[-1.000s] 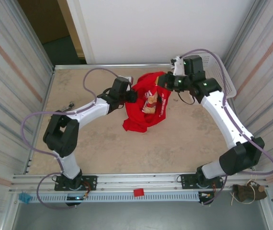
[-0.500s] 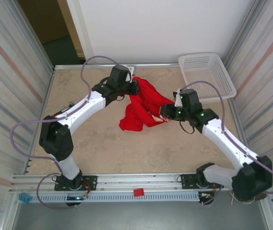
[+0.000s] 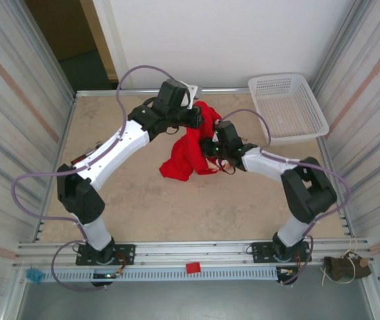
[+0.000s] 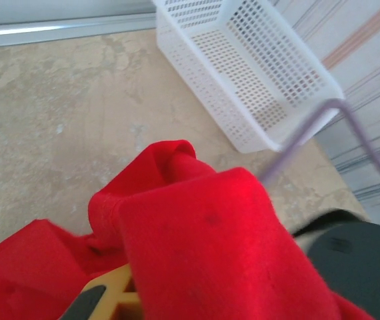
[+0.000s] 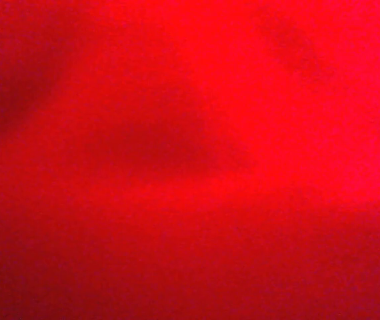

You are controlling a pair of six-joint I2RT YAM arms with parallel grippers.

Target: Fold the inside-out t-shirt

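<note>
**Table surface and the things resting on it.**
A mottled beige table (image 3: 143, 200) with a metal edge is shown. A white basket (image 3: 287, 107) is set in its far right corner. The bunched red inside-out t-shirt (image 3: 183, 157) is draped onto it near the middle, apart from the basket.

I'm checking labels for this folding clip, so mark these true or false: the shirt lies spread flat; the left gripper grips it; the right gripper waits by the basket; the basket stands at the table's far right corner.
The inside-out t-shirt lies spread flat: false. It is bunched, with one end lifted off the table.
The left gripper grips it: true.
The right gripper waits by the white basket: false. It is up against the shirt, just below the left gripper.
The basket stands at the table's far right corner: true.
</note>
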